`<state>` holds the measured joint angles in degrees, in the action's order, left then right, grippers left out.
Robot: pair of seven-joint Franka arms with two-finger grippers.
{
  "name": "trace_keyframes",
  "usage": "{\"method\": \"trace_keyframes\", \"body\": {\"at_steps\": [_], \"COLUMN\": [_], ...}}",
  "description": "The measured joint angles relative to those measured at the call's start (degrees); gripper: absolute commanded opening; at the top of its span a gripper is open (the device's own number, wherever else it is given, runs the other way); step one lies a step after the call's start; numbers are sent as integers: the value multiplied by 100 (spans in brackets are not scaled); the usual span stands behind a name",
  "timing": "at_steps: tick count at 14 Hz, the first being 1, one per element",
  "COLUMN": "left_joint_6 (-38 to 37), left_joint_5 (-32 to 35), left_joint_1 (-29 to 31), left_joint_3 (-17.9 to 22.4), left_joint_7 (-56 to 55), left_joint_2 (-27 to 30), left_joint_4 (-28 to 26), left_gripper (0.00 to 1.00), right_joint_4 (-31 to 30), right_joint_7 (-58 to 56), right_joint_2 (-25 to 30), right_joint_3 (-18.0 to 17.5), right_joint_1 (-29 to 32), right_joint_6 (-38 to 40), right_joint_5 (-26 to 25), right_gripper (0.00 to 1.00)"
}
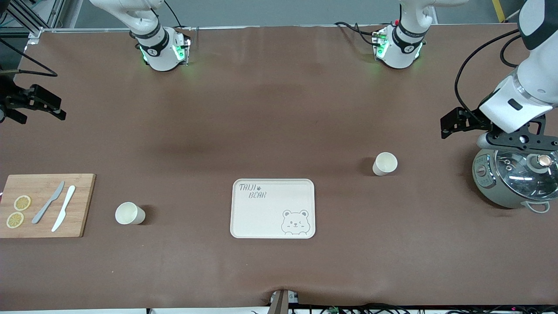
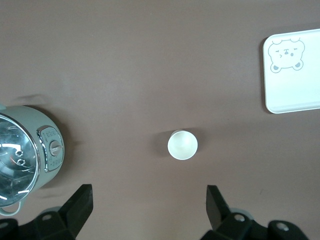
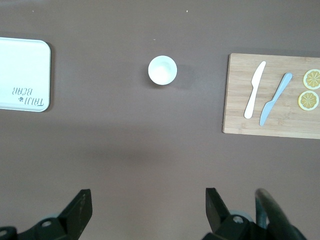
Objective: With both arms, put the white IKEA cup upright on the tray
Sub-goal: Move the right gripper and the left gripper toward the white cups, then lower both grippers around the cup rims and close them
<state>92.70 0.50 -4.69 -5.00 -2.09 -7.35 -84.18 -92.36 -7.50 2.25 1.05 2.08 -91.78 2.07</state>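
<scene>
Tray (image 1: 273,208) sits flat mid-table, toward the front camera's edge, nothing on it; "TAIJI BEAR" lettering at one corner, bear face at the corner diagonal to it

Two white cups, both upright on the brown table (image 1: 279,109), both off the tray:
- cup A (image 1: 384,164) toward the left arm's end, slightly farther from the front camera than the tray, well apart from it
- cup B (image 1: 129,213) toward the right arm's end, about level with the tray's nearer half, between tray and cutting board

Left gripper (image 2: 149,210): jaws wide open, nothing held. Hangs over bare table next to the rice cooker (image 1: 514,176) at the left arm's end; its wrist view looks straight down on cup A with the cooker to one side and a tray corner at the frame edge. Not touching the cup

Right gripper (image 3: 148,212): jaws wide open, nothing held. Hangs over bare table at the right arm's end; in the front view it shows at the frame edge (image 1: 32,102), up the table from the board. Its wrist view has cup B, tray edge and board below it

Cutting board (image 1: 45,205) at the right arm's end: grey knife (image 1: 48,202) and white knife (image 1: 63,207) side by side, two lemon slices (image 1: 18,211) beside them

Neither arm is in contact with anything
</scene>
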Motion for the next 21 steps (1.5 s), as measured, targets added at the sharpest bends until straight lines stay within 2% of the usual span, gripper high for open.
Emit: {"method": "trace_keyframes", "body": {"at_steps": [4, 6, 10, 16, 19, 21], "left_joint_6": [-2, 204, 1071, 3350, 4167, 4463], "left_joint_5": [1, 1, 2, 3, 3, 3], "left_joint_1": [-104, -151, -147, -138, -126, -118], "left_joint_3": [-32, -79, -98, -100, -100, -100], "left_joint_7": [-6, -11, 50, 125, 139, 143], "left_joint_2": [-39, -127, -197, 45, 46, 11], "left_joint_4": [-72, -379, -1335, -3392, -4028, -4262], "left_gripper": [100, 100, 100, 100, 100, 100], "right_joint_4": [-66, -65, -68, -95, -106, -113], "right_joint_7": [6, 6, 7, 7, 8, 21], "right_joint_2": [-84, -99, -115, -610, -1023, -1279], "right_joint_3": [179, 183, 183, 180, 182, 180], "right_joint_1": [-122, -135, -185, -380, -464, -595], "right_joint_6": [-78, -86, -92, -522, -891, -1152], "right_joint_5": [0, 0, 0, 19, 27, 29], "right_gripper": [100, 100, 100, 100, 100, 100]}}
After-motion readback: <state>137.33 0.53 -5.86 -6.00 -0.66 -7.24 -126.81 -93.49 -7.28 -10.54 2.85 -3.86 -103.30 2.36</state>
